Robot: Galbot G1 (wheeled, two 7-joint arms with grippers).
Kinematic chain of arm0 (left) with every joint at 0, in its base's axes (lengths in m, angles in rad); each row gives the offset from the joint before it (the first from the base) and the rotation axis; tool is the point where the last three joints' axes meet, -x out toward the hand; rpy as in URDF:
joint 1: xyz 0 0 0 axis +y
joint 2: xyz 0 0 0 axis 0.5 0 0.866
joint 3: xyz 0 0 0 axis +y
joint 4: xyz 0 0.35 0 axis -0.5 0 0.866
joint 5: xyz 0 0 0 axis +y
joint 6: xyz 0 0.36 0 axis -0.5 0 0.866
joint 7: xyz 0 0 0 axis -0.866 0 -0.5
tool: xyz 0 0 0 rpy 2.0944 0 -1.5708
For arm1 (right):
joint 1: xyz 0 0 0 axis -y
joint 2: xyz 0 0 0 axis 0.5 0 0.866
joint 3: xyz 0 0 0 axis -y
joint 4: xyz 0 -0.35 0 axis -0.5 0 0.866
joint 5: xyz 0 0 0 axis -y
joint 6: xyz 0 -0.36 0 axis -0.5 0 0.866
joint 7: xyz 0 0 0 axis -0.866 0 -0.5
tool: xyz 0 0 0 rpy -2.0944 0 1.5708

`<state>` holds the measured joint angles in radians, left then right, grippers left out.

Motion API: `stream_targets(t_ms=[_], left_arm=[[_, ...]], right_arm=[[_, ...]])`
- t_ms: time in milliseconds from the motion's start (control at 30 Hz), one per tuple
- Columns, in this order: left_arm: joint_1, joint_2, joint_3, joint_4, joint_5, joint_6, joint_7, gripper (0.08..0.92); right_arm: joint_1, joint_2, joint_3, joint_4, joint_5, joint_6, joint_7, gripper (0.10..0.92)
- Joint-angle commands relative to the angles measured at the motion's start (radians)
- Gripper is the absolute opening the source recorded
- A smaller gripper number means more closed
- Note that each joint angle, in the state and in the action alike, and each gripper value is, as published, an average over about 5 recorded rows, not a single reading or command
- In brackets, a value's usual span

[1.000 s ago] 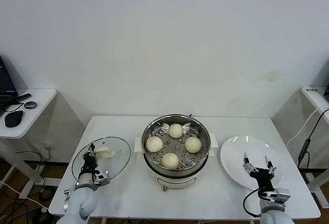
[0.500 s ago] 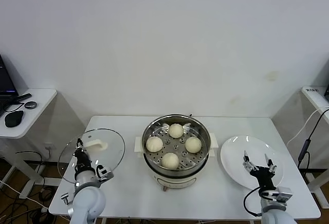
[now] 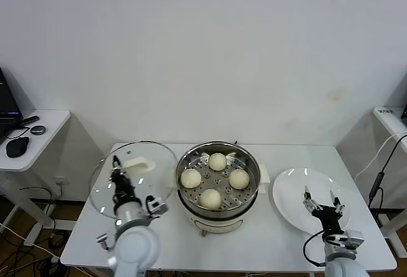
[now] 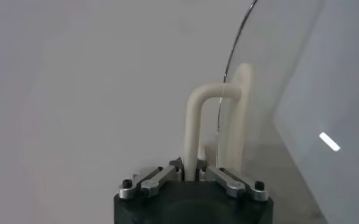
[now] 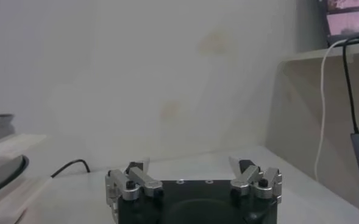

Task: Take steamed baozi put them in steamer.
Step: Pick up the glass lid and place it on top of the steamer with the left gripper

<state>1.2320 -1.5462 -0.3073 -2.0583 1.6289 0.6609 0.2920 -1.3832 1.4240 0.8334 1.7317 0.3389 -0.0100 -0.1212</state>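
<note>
Several steamed baozi (image 3: 217, 161) lie on the perforated tray inside the steel steamer (image 3: 217, 186) at the table's middle. My left gripper (image 3: 119, 174) is shut on the white handle (image 4: 199, 125) of the round glass lid (image 3: 132, 177), holding the lid raised and tilted just left of the steamer. In the left wrist view the handle's post stands pinched between the left gripper (image 4: 191, 171) jaws. My right gripper (image 3: 322, 202) stands open and holds nothing, low over the near part of the white plate (image 3: 305, 192). The right wrist view shows its jaws (image 5: 192, 166) wide apart.
The flat white plate lies right of the steamer with nothing on it. A side desk (image 3: 28, 137) with a mouse stands at far left, and a cable (image 3: 379, 169) hangs by the table's right edge.
My left gripper has lifted the glass lid up and carried it rightward, toward the steamer, tilting it more upright. The right gripper has stayed in place.
</note>
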Motion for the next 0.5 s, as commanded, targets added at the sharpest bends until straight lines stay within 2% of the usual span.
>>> stream_targets(t_ms=[33, 333, 500], left_arm=[[-0.071, -0.057, 0.220, 0.002, 0.088, 0.030, 0.090, 0.178], [-0.163, -0.054, 0.386, 0.068, -0.070, 0.032, 0.111, 0.178], [-0.223, -0.055, 0.431, 0.146, -0.142, 0.032, 0.084, 0.178]], right_arm=[[0.001, 0.006, 0.011, -0.018, -0.007, 0.001, -0.001, 0.823], [0.003, 0.022, 0.031, -0.030, -0.015, 0.002, -0.002, 0.823], [0.003, 0.031, 0.036, -0.029, -0.022, 0.002, -0.002, 0.823]])
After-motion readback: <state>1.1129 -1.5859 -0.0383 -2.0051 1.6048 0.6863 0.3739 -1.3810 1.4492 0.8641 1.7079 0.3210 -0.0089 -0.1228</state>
